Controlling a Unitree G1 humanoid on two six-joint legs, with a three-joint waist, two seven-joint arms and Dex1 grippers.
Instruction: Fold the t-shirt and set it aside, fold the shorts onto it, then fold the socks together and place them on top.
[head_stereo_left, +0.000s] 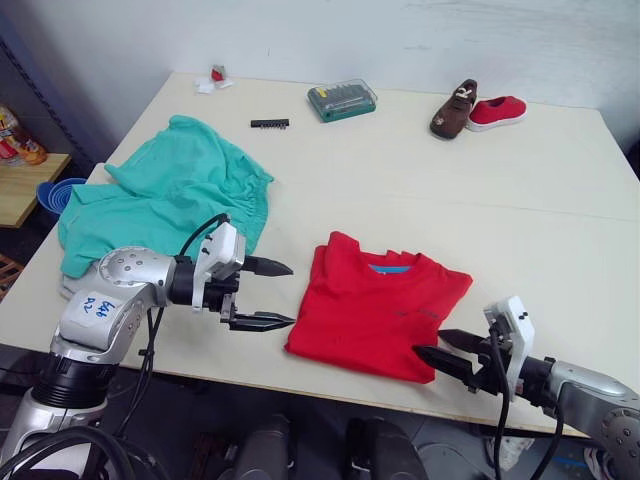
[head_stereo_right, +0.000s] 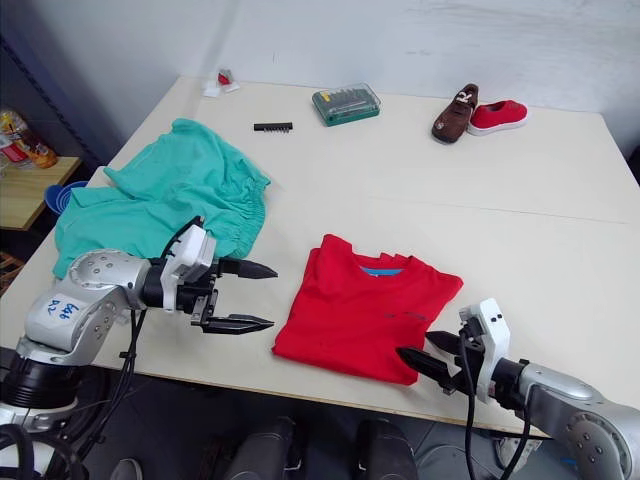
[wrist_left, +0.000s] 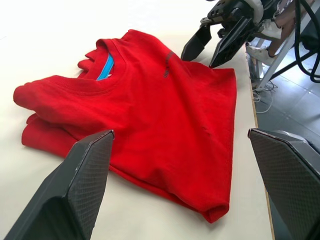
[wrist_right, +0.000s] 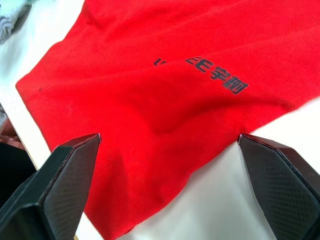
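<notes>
Two grippers over the near part of the table (head_stereo_left: 400, 170), both spread wide and holding nothing. Left gripper (head_stereo_left: 268, 294) hovering just beside the left edge of the t-shirt (head_stereo_left: 375, 305), fingers pointing toward it, not touching the cloth. Right gripper (head_stereo_left: 450, 356) low at the near right corner of the t-shirt, tips right at the hem; contact with the cloth impossible to confirm.

T-shirt already folded into a compact rectangle, lying flat near the front edge of the table, neck toward the far side with a blue label (head_stereo_left: 390, 267) visible inside the collar. Small dark printed text (wrist_right: 210, 71) on the chest, seen from the right wrist view. Folded layers stacked at the sleeve side, seen from the left wrist view.

Shorts (head_stereo_left: 165, 195) unfolded and crumpled in a heap at the left side of the table, well apart from the t-shirt, partly behind the left arm.

Farther back: a green case (head_stereo_left: 342, 100), a small black strip (head_stereo_left: 269, 124) near it, and a brown shoe (head_stereo_left: 454, 109) touching a red shoe (head_stereo_left: 497, 111) toward the far right. Small red-and-white item (head_stereo_left: 214, 78) at the far left corner.
</notes>
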